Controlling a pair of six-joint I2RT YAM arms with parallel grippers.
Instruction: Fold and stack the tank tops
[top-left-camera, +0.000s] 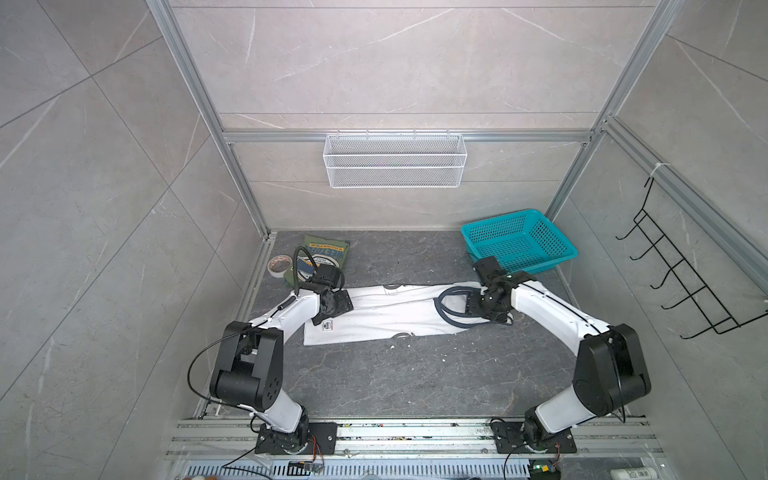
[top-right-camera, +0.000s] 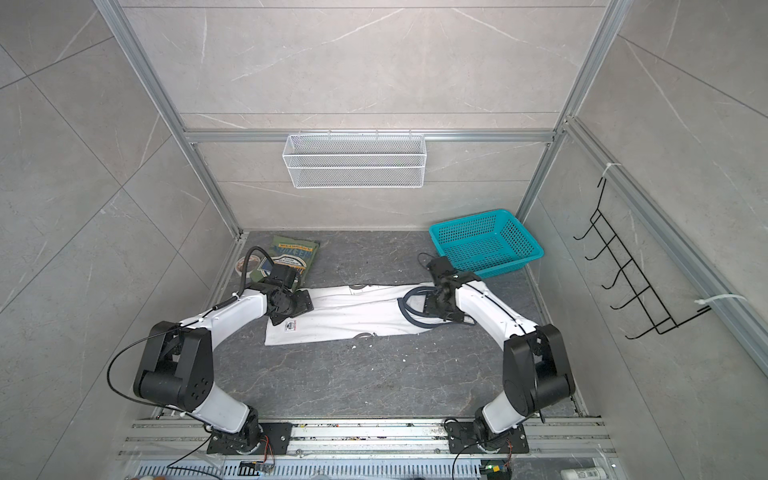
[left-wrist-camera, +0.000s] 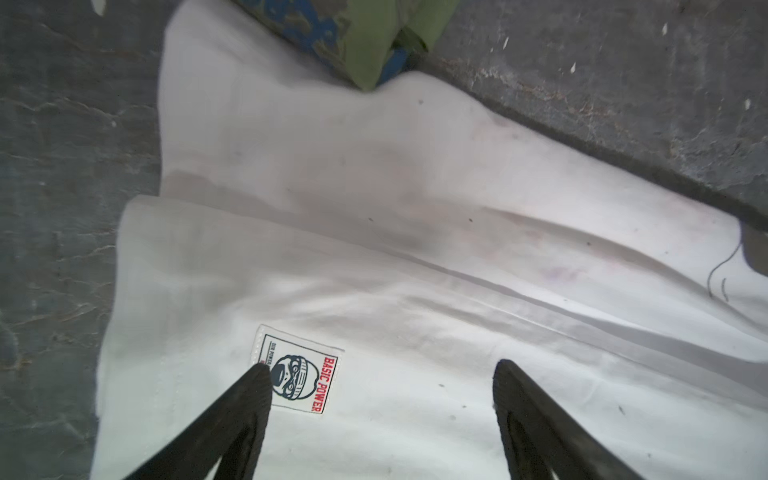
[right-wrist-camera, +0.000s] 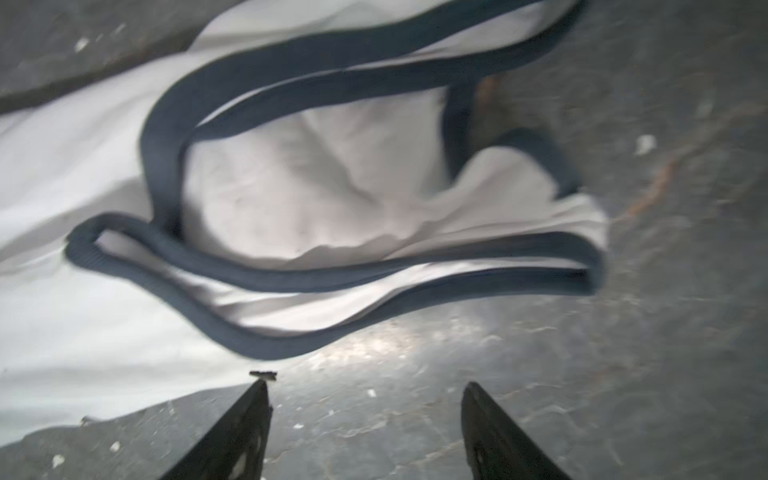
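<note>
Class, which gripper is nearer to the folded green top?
Left. The left gripper is over the hem end of the white top, beside the green top; the right gripper is at the far neckline end.

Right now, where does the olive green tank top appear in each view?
Top view: olive green tank top folded, at the table's far left corner.
Top view: same spot, olive green tank top.
Left wrist: it peeks past the white tank top's far edge.
Right wrist: not in it.
Shared landmark: the white tank top, in all four.
</note>
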